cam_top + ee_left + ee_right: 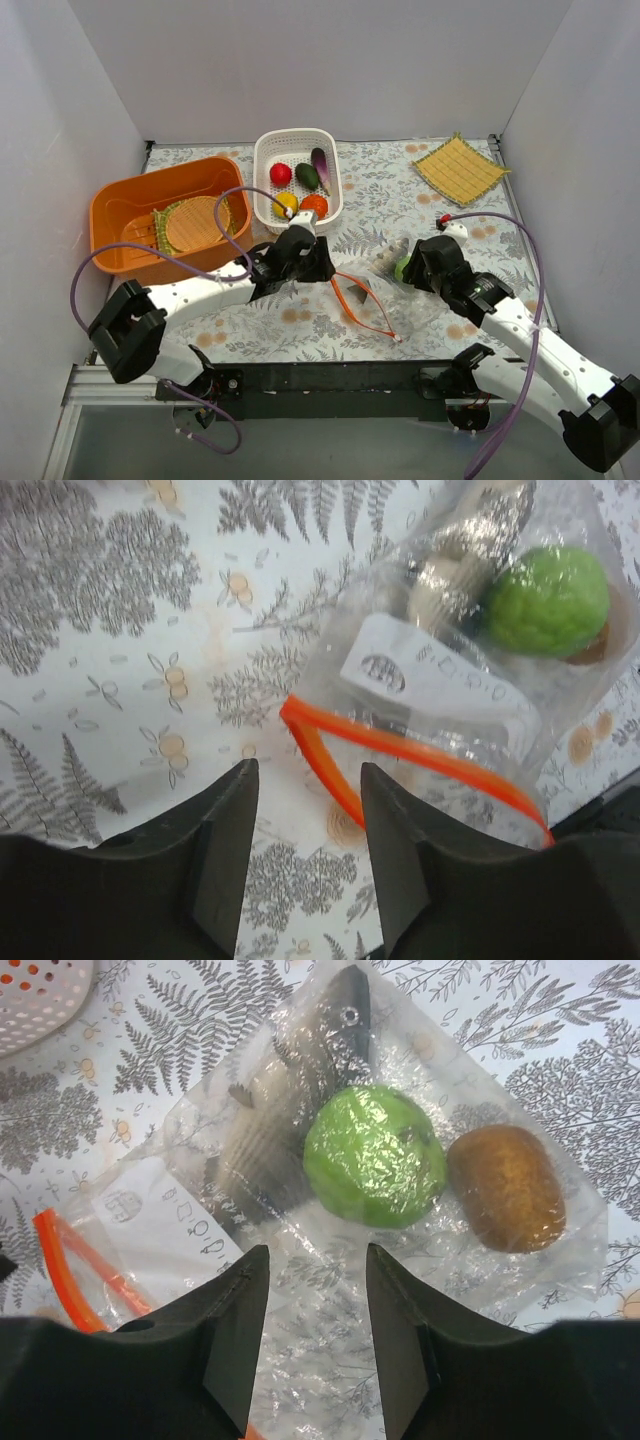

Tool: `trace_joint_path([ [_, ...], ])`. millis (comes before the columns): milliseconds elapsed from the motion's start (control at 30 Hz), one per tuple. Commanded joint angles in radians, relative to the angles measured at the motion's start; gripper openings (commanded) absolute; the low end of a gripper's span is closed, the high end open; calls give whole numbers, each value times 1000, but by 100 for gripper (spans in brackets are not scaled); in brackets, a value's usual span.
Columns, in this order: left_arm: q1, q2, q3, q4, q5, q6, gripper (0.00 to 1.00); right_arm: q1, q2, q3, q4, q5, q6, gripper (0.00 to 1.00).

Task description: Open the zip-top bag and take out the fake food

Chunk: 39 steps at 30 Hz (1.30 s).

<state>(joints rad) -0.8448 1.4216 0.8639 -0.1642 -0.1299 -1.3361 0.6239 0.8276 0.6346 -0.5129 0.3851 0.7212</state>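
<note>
The zip-top bag lies flat on the patterned cloth between my grippers. Its orange-red zipper strip is parted into a loop. The bag holds a light green ball, a brown egg-shaped piece and a grey fish. My left gripper is open and empty, with the parted strip just ahead of its fingertips. My right gripper is open and empty, over the bag's clear plastic just short of the green ball. In the top view the left gripper is at the bag's left and the right gripper at its right.
A white basket behind the bag holds red, dark green, purple, yellow and orange toy food. An orange bin at the left holds a round woven mat. A yellow square mat lies at the back right. White walls enclose the table.
</note>
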Motion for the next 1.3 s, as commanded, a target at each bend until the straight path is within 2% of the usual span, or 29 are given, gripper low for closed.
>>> trace_joint_path([
  [0,-34,-128,-107,40,50,-113,42,-21,76,69,-10,46,-54,53],
  [167,-115,-121,-151,129,79,-130,41,-78,146,94,39,29,-94,55],
  [300,-197,-55,-120,158,56,-126,39,-111,215,106,71,11,-114,55],
  [433,-238,42,-109,270,20,-121,38,-141,263,88,112,-6,-118,54],
  [567,-238,121,-109,396,16,-124,44,-147,320,79,125,-49,-117,51],
  [633,-238,154,-83,408,13,-112,50,-145,320,56,132,-75,-111,51],
  [733,-238,212,-51,440,10,-83,56,-145,311,31,136,-94,-105,39],
  [767,-238,226,-43,448,16,-80,56,-145,303,27,129,-92,-105,30],
  [900,-238,287,-11,460,23,-67,57,-147,278,13,114,-98,-105,22],
  [1000,-238,304,3,457,16,-60,58,-144,248,17,106,-123,-111,2],
  [1100,-238,306,1,476,22,-52,59,-145,214,56,59,-129,-108,1],
  [1267,-238,289,-54,598,29,-48,65,-145,121,99,27,-132,-106,1],
])
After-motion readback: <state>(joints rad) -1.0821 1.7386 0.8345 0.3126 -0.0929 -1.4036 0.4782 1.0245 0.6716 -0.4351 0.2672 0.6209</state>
